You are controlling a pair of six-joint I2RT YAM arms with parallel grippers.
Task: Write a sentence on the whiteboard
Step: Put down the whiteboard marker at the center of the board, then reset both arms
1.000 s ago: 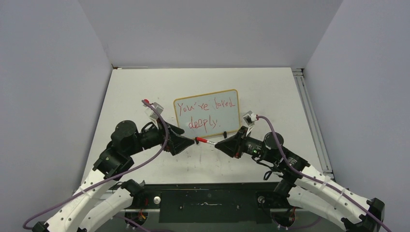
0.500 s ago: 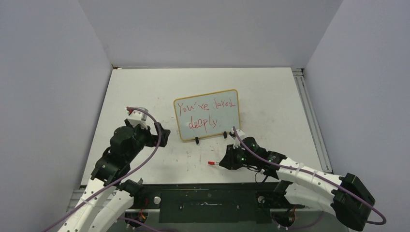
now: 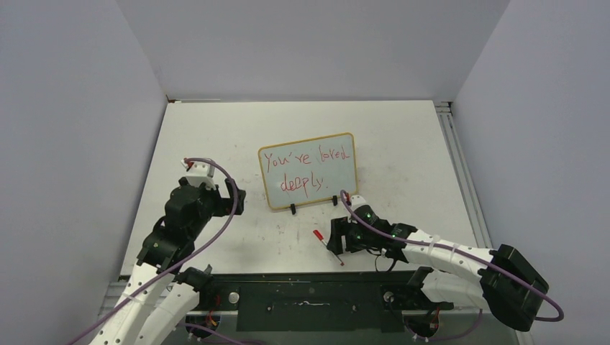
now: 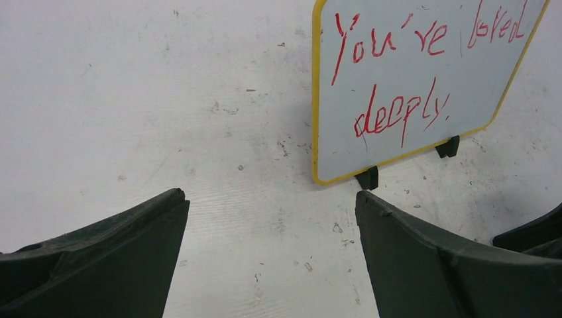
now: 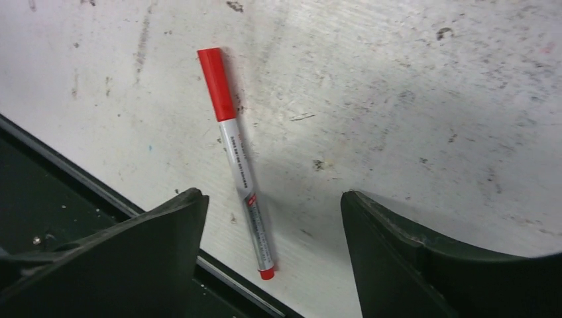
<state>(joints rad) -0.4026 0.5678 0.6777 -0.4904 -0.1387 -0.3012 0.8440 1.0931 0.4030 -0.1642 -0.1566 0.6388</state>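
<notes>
Left gripper (image 4: 270,199): fingers spread wide, nothing between them, touching nothing. The whiteboard (image 4: 315,99) stands on its black feet just beyond the right-hand fingertip. The sentence (image 4: 391,116) "You're loved deeply" is on it in red.

Right gripper (image 5: 272,199): fingers apart, holding nothing. A red marker (image 5: 242,162) lies flat on the table (image 5: 397,99) ahead of the gap, closer to the finger on the left of the wrist view, not touching it.

Likely a robotics lab: bare grey walls (image 3: 309,43) box in a scuffed white table (image 3: 403,144).
</notes>
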